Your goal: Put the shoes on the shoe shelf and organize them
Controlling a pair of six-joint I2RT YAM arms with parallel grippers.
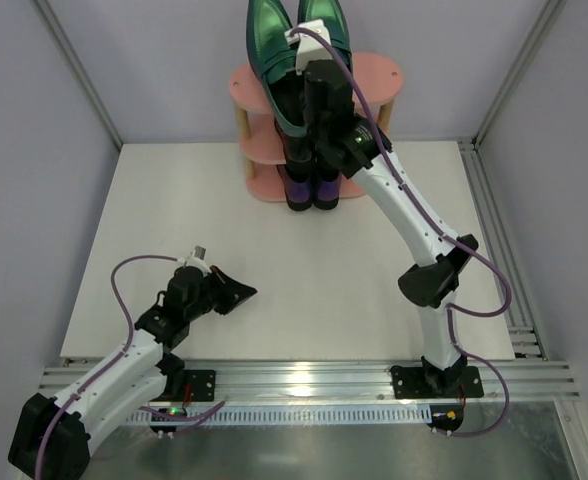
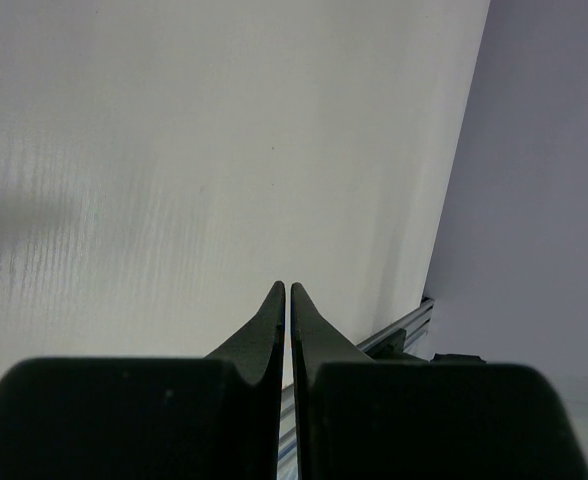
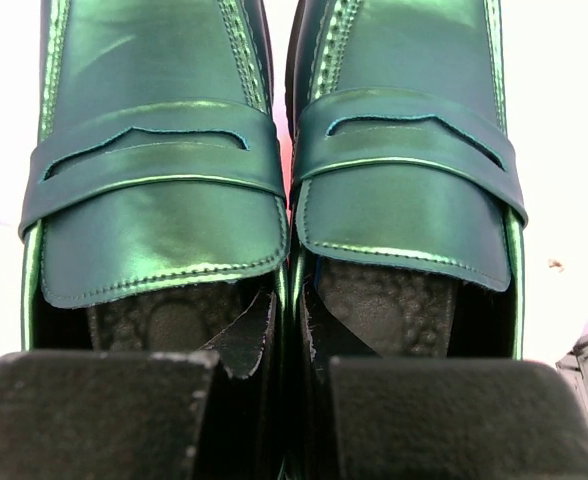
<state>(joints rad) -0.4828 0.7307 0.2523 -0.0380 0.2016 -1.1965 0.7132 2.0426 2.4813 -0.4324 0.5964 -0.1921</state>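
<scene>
The teal-green pair (image 1: 274, 45) is held side by side above the top board of the pink shoe shelf (image 1: 379, 80), toes pointing away. In the right wrist view the left shoe (image 3: 154, 200) and right shoe (image 3: 414, 190) fill the frame. My right gripper (image 1: 309, 62) is shut on their two touching inner walls, one finger inside each shoe (image 3: 292, 320). The purple pair (image 1: 312, 188) stands on the bottom tier. The middle tier is mostly hidden behind my right arm. My left gripper (image 1: 239, 293) is shut and empty, low over the table (image 2: 286, 290).
The shelf stands at the back middle of the white table (image 1: 174, 220), close to the back wall. Aluminium rails (image 1: 494, 220) run along the right and near edges. Grey walls enclose the table on the left, back and right.
</scene>
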